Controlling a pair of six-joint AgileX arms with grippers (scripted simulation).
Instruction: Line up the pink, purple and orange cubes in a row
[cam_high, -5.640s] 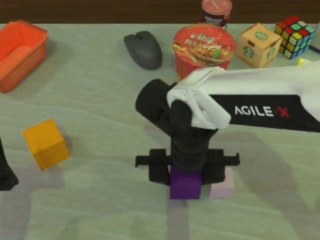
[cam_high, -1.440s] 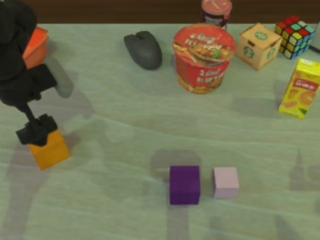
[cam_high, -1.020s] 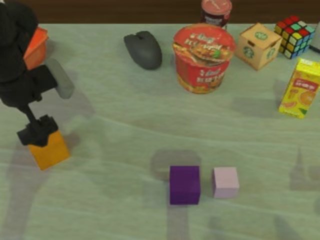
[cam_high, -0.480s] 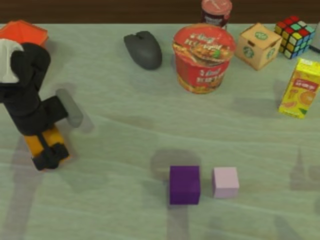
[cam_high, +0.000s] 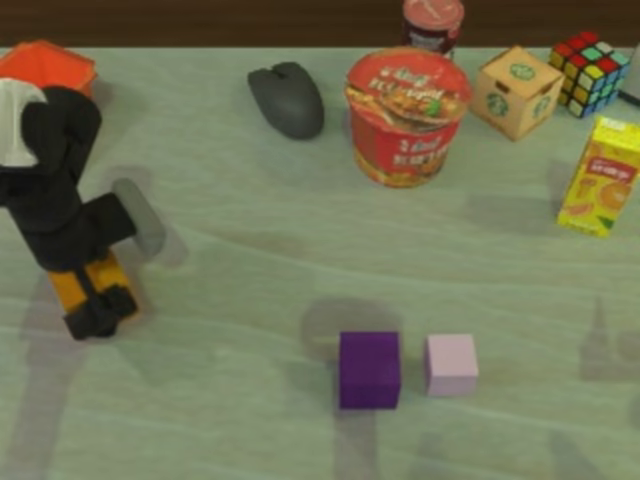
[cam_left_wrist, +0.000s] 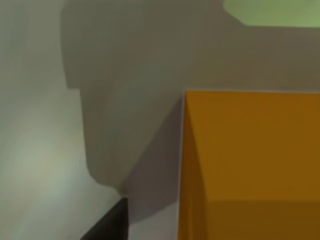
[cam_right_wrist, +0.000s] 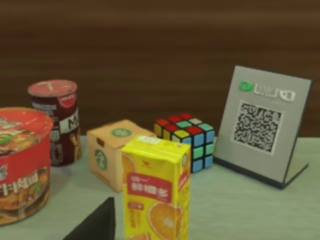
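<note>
The orange cube (cam_high: 62, 287) lies at the table's left, mostly covered by my left gripper (cam_high: 97, 305), which has come down over it. In the left wrist view the orange cube (cam_left_wrist: 250, 160) fills the lower right of the frame, and one dark fingertip (cam_left_wrist: 107, 225) stands beside its face with a gap between them; the gripper is open. The purple cube (cam_high: 369, 370) and the smaller pink cube (cam_high: 450, 364) sit side by side near the front middle, a narrow gap apart. My right arm is out of the top view; its open gripper shows as one dark fingertip (cam_right_wrist: 100, 225).
Along the back stand an orange basket (cam_high: 45, 58), a grey mouse (cam_high: 287, 98), a noodle cup (cam_high: 407, 103), a red can (cam_high: 433, 22), a tan box (cam_high: 517, 90) and a puzzle cube (cam_high: 590, 72). A juice carton (cam_high: 597, 175) stands at right, with a QR sign (cam_right_wrist: 260, 125) behind it.
The right arm has let go of the purple cube and left the top view. Within the last second my left gripper turned and dropped over the orange cube; it has barely moved since.
</note>
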